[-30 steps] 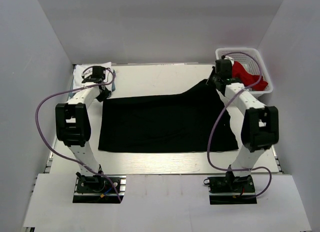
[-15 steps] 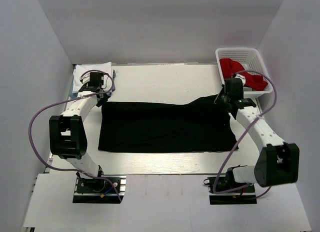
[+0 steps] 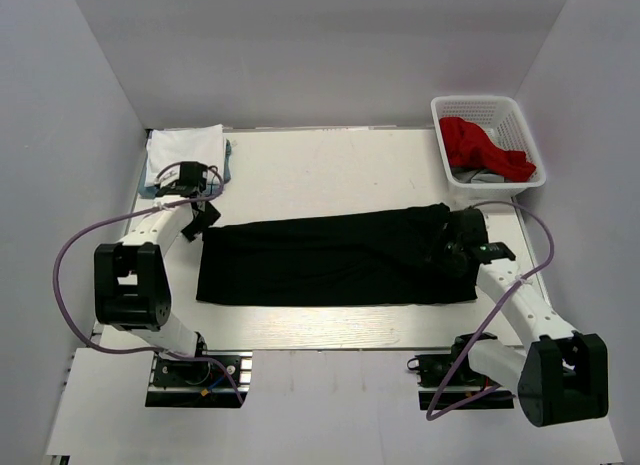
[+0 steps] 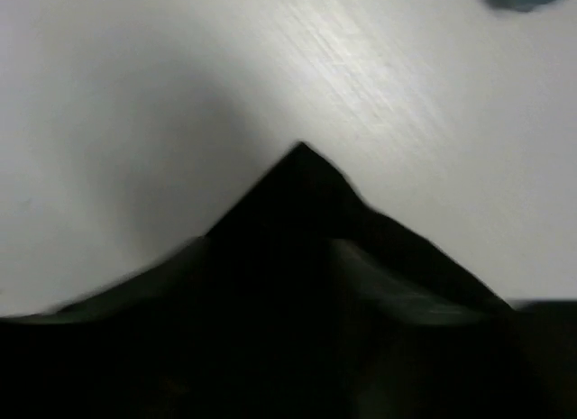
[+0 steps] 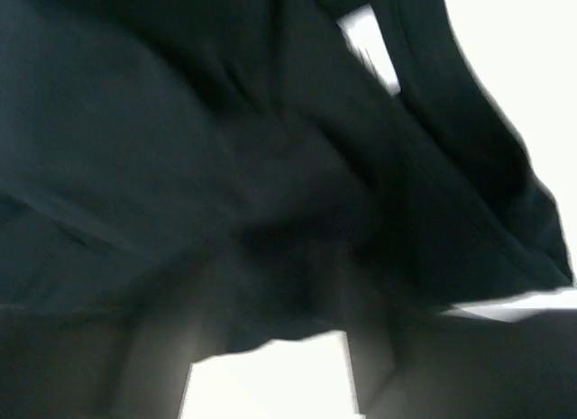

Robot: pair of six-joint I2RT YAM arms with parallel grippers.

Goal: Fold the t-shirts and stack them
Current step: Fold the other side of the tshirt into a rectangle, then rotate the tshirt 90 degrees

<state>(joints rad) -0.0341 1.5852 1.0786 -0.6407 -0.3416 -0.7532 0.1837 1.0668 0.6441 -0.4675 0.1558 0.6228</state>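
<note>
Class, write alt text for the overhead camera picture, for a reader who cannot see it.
A black t-shirt lies folded into a long band across a white table, with the left gripper and right gripper at its far corners. Folded t-shirts sit far left; a basket holding red cloth sits far right.

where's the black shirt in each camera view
Top external: the black shirt lies across the middle of the table, stretched left to right.
Left wrist: it fills the lower half, with one corner peaking at centre.
Right wrist: it fills most of the picture, blurred.
Shared landmark: the white table, showing beyond the shirt's edge in all three.
</note>
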